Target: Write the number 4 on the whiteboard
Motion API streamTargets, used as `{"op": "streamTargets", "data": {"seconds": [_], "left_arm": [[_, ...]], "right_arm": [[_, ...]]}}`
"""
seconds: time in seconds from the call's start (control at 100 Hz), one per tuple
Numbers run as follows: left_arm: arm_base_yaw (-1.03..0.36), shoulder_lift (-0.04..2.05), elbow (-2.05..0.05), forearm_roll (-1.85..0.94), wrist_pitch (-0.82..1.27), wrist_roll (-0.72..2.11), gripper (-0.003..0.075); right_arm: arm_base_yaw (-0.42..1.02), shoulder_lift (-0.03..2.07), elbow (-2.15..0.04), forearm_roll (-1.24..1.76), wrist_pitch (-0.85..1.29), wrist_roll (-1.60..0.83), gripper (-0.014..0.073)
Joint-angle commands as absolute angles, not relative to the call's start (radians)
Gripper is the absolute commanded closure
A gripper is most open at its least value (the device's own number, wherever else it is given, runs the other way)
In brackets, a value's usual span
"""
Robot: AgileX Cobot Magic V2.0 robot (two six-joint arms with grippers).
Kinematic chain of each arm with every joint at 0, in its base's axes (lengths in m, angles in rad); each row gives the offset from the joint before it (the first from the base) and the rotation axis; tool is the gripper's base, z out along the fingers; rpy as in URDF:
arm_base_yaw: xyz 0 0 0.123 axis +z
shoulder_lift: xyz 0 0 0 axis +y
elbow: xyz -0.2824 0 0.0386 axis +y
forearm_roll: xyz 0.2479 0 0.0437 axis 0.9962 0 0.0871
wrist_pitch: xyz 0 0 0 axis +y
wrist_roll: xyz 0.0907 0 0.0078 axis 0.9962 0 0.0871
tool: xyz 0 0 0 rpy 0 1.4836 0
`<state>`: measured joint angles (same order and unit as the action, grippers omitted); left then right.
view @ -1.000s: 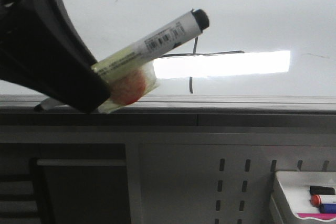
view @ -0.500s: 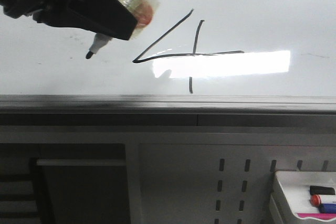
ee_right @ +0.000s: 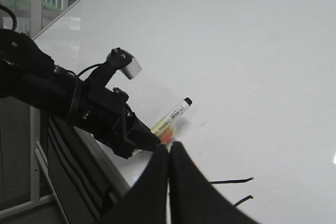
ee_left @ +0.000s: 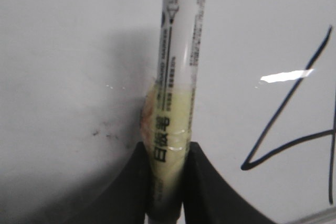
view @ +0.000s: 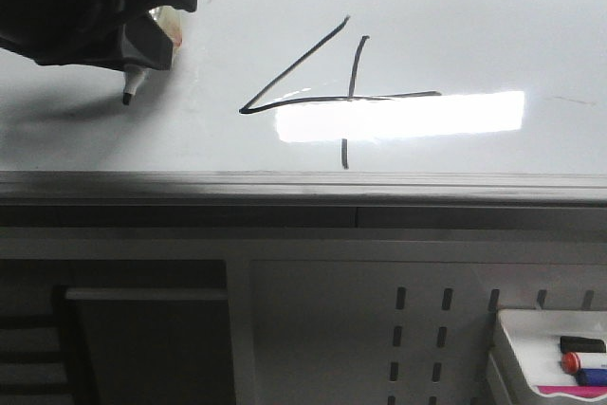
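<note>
The number 4 (view: 322, 82) stands in thin black lines on the whiteboard (view: 474, 16), with a bright light reflection across its lower part. My left gripper (view: 156, 30) is shut on a white marker (view: 129, 90) with yellow tape. It holds the marker to the left of the 4, black tip pointing at the board. In the left wrist view the marker (ee_left: 176, 87) is clamped between the fingers (ee_left: 131, 192), with part of the 4 (ee_left: 283, 124) beside it. My right gripper (ee_right: 169, 153) is shut and empty, away from the board; its view shows the left arm and marker (ee_right: 172, 115).
A grey metal rail (view: 379, 182) runs along the whiteboard's lower edge. Below it is a grey perforated panel (view: 417, 329). A white tray (view: 531, 343) with several markers (view: 583, 362) sits at the lower right. Faint smudges (ee_left: 102, 129) mark the board near the marker.
My left gripper has swung up and to the left with the marker, uncovering the whole 4. The marker's tip now points at the board left of the 4.
</note>
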<state>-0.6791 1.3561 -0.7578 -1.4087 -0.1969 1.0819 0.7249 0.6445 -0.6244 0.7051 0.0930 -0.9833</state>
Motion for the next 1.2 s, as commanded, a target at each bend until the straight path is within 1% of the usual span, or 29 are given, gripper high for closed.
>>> {"op": "streamTargets", "data": {"seconds": [0.0, 0.23, 0.42, 1.19], "left_arm": [[-0.676, 1.355, -0.814, -1.419, -0.236, 1.074, 0.0741], [-0.672, 1.422, -0.869, -1.472, -0.269, 1.074, 0.0741], [-0.672, 1.462, -0.873, -1.483, -0.289, 1.074, 0.0741], [-0.672, 1.461, -0.873, -1.501, -0.305, 1.074, 0.0739]], "right_arm": [[0.720, 0.640, -0.650, 0.730, 0.009, -0.983, 0.0655], [0.720, 0.642, -0.650, 0.740, 0.009, -0.983, 0.0655], [0.720, 0.642, -0.650, 0.742, 0.009, -0.983, 0.0655], [0.720, 0.642, -0.650, 0.782, 0.013, -0.983, 0.0655]]}}
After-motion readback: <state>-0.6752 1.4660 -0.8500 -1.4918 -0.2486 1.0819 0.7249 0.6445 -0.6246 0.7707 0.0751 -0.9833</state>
